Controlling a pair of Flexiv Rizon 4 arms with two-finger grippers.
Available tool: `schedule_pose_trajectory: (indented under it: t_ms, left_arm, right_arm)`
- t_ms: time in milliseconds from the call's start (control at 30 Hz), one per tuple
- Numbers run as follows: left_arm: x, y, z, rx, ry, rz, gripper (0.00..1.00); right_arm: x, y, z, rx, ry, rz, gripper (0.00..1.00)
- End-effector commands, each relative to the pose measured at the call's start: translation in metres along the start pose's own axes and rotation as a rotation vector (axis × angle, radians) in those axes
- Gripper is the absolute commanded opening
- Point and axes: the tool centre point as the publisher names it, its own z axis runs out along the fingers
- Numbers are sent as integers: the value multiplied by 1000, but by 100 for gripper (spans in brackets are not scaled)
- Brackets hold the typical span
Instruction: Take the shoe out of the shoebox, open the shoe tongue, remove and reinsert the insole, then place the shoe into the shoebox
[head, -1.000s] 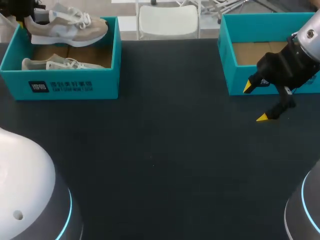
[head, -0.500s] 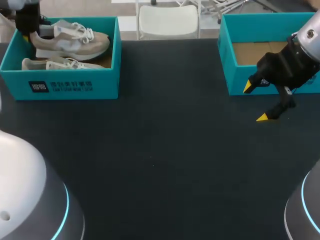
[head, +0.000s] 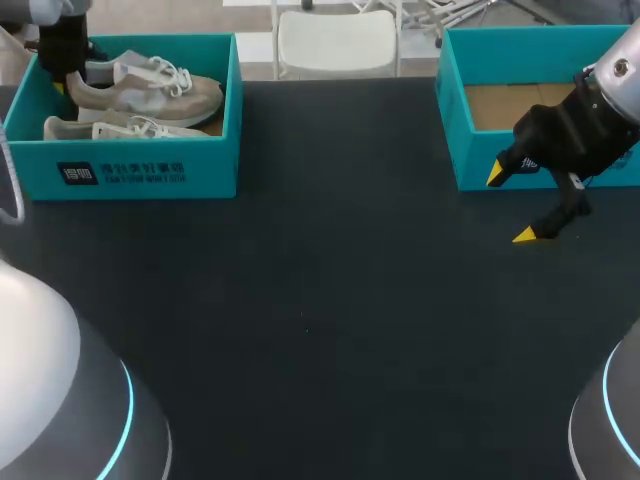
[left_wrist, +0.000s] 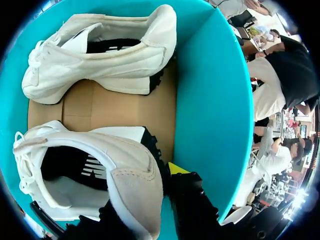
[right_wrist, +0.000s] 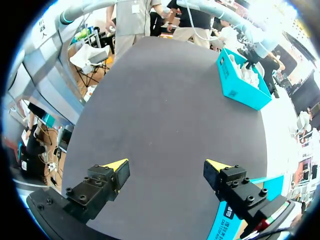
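Note:
A beige and white shoe (head: 150, 88) hangs low inside the teal shoebox (head: 130, 172) at the far left of the table. My left gripper (head: 62, 50) is shut on its heel. In the left wrist view the heel of this shoe (left_wrist: 125, 185) sits between the fingers of the left gripper (left_wrist: 147, 195), one yellow tip (left_wrist: 177, 167) showing beside the box wall (left_wrist: 215, 100). A second matching shoe (head: 110, 128) (left_wrist: 100, 55) lies on the cardboard floor. My right gripper (head: 510, 204) (right_wrist: 166, 165) stands open over bare table, holding nothing.
A second teal box (head: 455, 120) with a bare cardboard floor stands at the far right, just behind the right gripper. The dark table (head: 320, 300) stretches between the two boxes. A white chair (head: 335, 40) stands behind the table's far edge.
My left gripper has come down and slightly right with the shoe, from above the box rim to inside it. The right arm has kept still.

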Motion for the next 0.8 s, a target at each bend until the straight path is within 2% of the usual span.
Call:
schedule_pose_trajectory:
  t_ms: [33,133,233,367,400,467,567,667,800]
  left_arm:
    - [-5,11,9,30,13,-2,0]
    - [-6,9,11,24,20,9,0]
    - [-7,7,13,22,18,22,21]
    - [-6,6,13,33,13,27,22]
    - [-5,6,13,32,12,28,26]
    - [-4,4,11,28,8,34,44]
    - [-4,1,8,24,1,45,51]
    - [-2,-2,4,20,-13,53,65]
    - [-2,-8,-4,13,-32,66,68]
  right_arm:
    - [-1,0,1,3,0,1,100]
    - [-1,0,1,3,0,1,100]
    - [-1,0,1,3,0,1,100]
    - [-1,0,1,3,0,1,100]
    - [-1,0,1,3,0,1,100]
    - [-1,0,1,3,0,1,100]
    - [-1,0,1,3,0,1,100]
    - [-1,0,1,3,0,1,100]
    - [-1,0,1,3,0,1,100]
